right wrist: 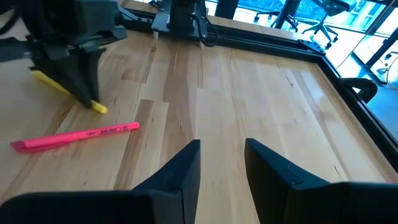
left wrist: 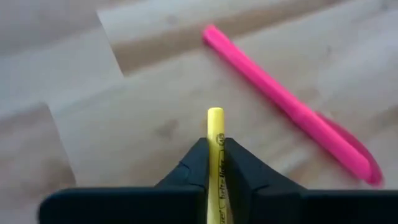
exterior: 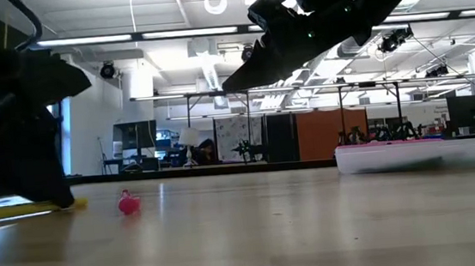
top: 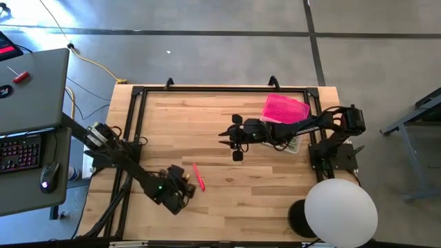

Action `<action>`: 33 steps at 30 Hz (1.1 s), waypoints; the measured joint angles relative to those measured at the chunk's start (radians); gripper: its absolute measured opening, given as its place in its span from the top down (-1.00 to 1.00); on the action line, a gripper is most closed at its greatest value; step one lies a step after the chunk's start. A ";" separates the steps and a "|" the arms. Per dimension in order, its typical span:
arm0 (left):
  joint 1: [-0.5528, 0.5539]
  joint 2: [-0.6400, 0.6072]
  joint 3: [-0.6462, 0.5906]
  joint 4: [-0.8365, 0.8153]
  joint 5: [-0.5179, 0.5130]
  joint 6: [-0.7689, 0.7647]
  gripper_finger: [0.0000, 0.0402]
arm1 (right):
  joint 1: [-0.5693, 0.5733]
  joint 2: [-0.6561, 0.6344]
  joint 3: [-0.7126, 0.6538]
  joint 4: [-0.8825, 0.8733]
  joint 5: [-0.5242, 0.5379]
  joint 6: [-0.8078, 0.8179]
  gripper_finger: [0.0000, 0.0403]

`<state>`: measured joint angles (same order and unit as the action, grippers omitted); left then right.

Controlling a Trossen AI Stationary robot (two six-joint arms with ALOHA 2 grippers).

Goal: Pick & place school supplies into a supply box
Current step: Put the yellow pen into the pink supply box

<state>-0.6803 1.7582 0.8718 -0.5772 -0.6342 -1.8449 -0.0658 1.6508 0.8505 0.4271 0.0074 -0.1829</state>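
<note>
My left gripper (top: 184, 188) is low over the table's near left part, shut on a yellow pen (left wrist: 215, 124). A pink-red pen (top: 198, 177) lies flat on the wood just right of it, also seen as the pink-red pen (right wrist: 74, 137) in the right wrist view. My right gripper (top: 233, 138) hangs open above the table's middle, touching nothing. The supply box (exterior: 416, 153) sits at the far right, its pink lid (top: 285, 109) showing; the right arm covers part of the clear box. Other supplies are out of view. My left gripper pinches the yellow pen between its two fingers (right wrist: 84, 74), coming from above and pointing down, fingers across the pen. It holds the shaft near the end (right wrist: 99, 108) that points toward the pink-red pen; a short stub sticks out there. The pen lies low and nearly level at the table.
A black rail frame (top: 220, 89) edges the table. A grey desk with keyboard and mouse (top: 27, 148) stands at the left. A white round lamp (top: 341, 210) is at the near right corner. Bare wood (top: 227, 207) lies between the arms.
</note>
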 joint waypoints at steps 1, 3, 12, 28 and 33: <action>0.001 0.001 -0.001 -0.005 -0.018 0.000 0.72 | 0.000 0.000 0.000 0.000 0.000 0.000 0.49; 0.003 0.003 -0.003 -0.024 -0.048 0.001 0.81 | 0.000 0.000 0.000 0.000 0.000 0.000 0.49; 0.151 0.001 -0.002 -0.116 -0.087 0.087 0.84 | 0.000 0.000 0.000 0.000 0.000 0.000 0.49; 0.560 0.000 -0.001 0.056 -0.078 0.587 0.74 | 0.000 0.000 0.000 -0.028 0.000 0.000 0.49; 0.673 0.000 -0.001 0.176 0.027 0.813 0.66 | 0.000 0.000 0.000 -0.032 0.000 0.000 0.49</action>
<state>-0.0070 1.7580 0.8709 -0.4013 -0.6067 -1.0323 -0.0658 1.6508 0.8501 0.3949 0.0077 -0.1825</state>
